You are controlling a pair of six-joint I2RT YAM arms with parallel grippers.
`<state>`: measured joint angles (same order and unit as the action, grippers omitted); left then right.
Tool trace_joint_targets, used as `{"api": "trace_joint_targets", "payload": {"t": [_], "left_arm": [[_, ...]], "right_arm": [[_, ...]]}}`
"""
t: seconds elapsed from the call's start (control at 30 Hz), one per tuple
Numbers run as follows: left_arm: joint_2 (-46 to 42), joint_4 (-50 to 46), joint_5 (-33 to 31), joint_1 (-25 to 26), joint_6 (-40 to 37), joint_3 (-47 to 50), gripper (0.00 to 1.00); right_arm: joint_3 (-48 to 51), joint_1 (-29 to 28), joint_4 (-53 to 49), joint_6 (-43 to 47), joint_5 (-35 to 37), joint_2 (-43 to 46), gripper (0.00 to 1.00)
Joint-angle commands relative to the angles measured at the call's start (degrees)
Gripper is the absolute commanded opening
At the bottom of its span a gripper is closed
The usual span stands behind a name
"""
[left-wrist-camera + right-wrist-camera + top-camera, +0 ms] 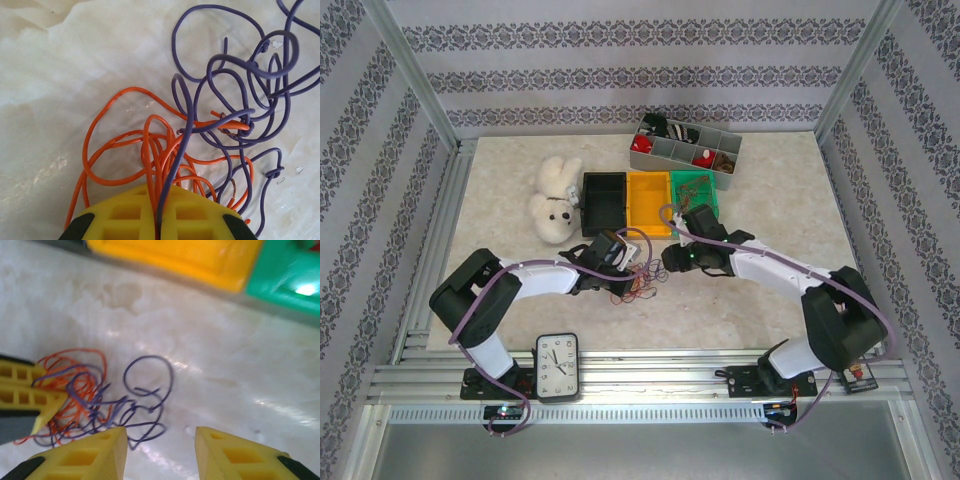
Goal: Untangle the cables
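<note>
The cables are thin curly strands, orange (112, 145) and purple (225, 75), lying tangled on the pale marbled table; from above they are a small bundle (642, 287) at mid-table. My left gripper (160, 222) is shut on the cables, with orange strands and one purple strand pinched between its yellow fingers (125, 217). My right gripper (160, 452) is open, hovering just right of the tangle, with nothing between its fingers (85, 457). A purple loop (149, 382) lies just ahead of it on the table. The left gripper's yellow fingers (22, 390) sit at the orange strands (65, 365).
Black (604, 198), yellow (648, 200) and green (695, 190) bins stand in a row behind the grippers. A grey divided organizer (685, 150) is further back. A white plush toy (555, 200) lies at the back left. A clock (557, 367) sits at the near edge.
</note>
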<state>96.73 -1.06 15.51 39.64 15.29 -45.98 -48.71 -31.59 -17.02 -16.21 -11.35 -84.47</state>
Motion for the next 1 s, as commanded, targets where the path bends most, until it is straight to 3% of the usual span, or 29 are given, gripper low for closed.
{"api": "trace_joint_targets", "payload": {"t": [0.0, 0.63, 0.83, 0.97], "left_arm": [[0.8, -1.6, 0.8, -0.3, -0.1, -1.0, 0.00], [0.2, -1.1, 0.4, -0.3, 0.1, 0.2, 0.00], [0.4, -0.9, 0.3, -0.3, 0.4, 0.2, 0.00], [0.3, -0.6, 0.1, -0.3, 0.8, 0.7, 0.00]], "right_arm": [[0.3, -0.7, 2.8, -0.3, -4.1, -1.8, 0.41], [-4.6, -0.7, 6.6, -2.1, -7.5, -9.8, 0.29], [-3.6, -0.3, 7.1, -3.3, -4.7, -9.0, 0.08], [-1.0, 2.5, 6.4, -5.7, 3.4, -4.2, 0.00]]}}
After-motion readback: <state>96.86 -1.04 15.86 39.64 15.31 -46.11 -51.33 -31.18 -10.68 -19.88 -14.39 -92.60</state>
